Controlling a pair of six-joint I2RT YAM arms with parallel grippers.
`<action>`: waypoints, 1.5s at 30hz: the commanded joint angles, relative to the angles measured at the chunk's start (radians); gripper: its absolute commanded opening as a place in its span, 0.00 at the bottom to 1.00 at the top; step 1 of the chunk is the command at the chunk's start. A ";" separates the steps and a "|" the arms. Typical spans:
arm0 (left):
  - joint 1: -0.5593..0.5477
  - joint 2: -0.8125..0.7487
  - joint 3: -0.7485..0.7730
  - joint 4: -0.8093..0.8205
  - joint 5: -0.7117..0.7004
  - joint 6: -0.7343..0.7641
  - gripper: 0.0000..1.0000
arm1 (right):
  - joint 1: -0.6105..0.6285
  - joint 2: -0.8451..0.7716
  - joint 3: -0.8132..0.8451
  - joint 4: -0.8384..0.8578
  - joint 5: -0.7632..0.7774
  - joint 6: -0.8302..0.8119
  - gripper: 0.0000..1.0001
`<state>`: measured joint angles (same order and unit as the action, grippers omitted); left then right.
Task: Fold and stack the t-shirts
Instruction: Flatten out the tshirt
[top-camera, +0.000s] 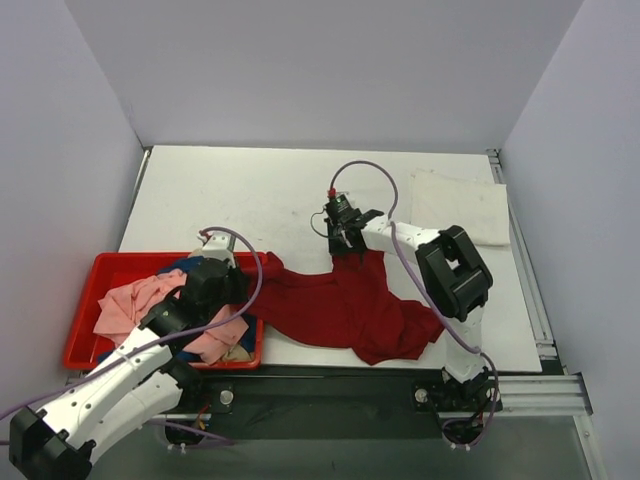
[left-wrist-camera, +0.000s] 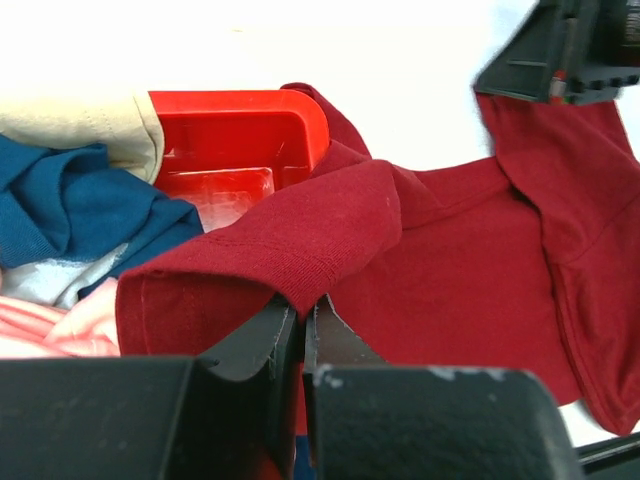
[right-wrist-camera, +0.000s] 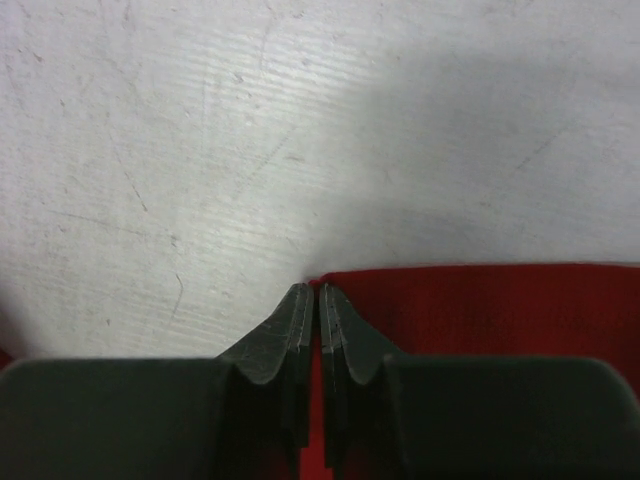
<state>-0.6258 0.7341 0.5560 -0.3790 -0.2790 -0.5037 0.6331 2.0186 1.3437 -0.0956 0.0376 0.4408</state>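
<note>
Left gripper (left-wrist-camera: 303, 310) is clenched on a bunched fold of the dark red t-shirt (left-wrist-camera: 450, 250), with cloth draping over both jaws. Right gripper (right-wrist-camera: 312, 295) is clenched too, pinching the same shirt's straight edge right at its fingertips. Red shows in the slit between its jaws, so we read it as a grasp, but a thin one.

The shirt stretches between the two grippers. Its bulk lies crumpled on the desk (top-camera: 250, 190), on the near side of the right gripper. The red bin (left-wrist-camera: 240, 130) sits just beside the left gripper, and the shirt lies over its corner. In the bin by the left gripper are the blue t-shirt (left-wrist-camera: 70, 200), beige t-shirt (left-wrist-camera: 80, 120) and pink t-shirt (top-camera: 135, 300). A white t-shirt (top-camera: 460, 205), folded, lies off to the right of the right gripper, apart from it.

We judge the step to be spreading the red shirt flat before folding.

Risks:
- The right grip holds so little hem that a pull apart could slip it out.
- The left gripper holds a bunch, not a single layer, so the shirt may open twisted.
- Cloth over the bin corner could snag and drag the bin or other shirts along.
- The crumpled bulk near the desk edge may slide off if tension drops.
</note>
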 joint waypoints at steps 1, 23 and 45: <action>0.001 0.036 0.035 0.103 0.012 0.010 0.00 | -0.026 -0.107 -0.044 -0.081 -0.030 -0.008 0.00; 0.333 0.796 0.839 0.220 0.325 0.041 0.00 | -0.371 -0.568 0.234 -0.184 -0.085 -0.129 0.00; 0.495 0.823 1.455 0.078 0.552 -0.111 0.00 | -0.592 -0.733 0.738 -0.248 -0.449 -0.082 0.00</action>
<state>-0.1295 1.6684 2.0544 -0.4118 0.2386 -0.5426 0.0402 1.4242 2.0804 -0.3946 -0.3359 0.3698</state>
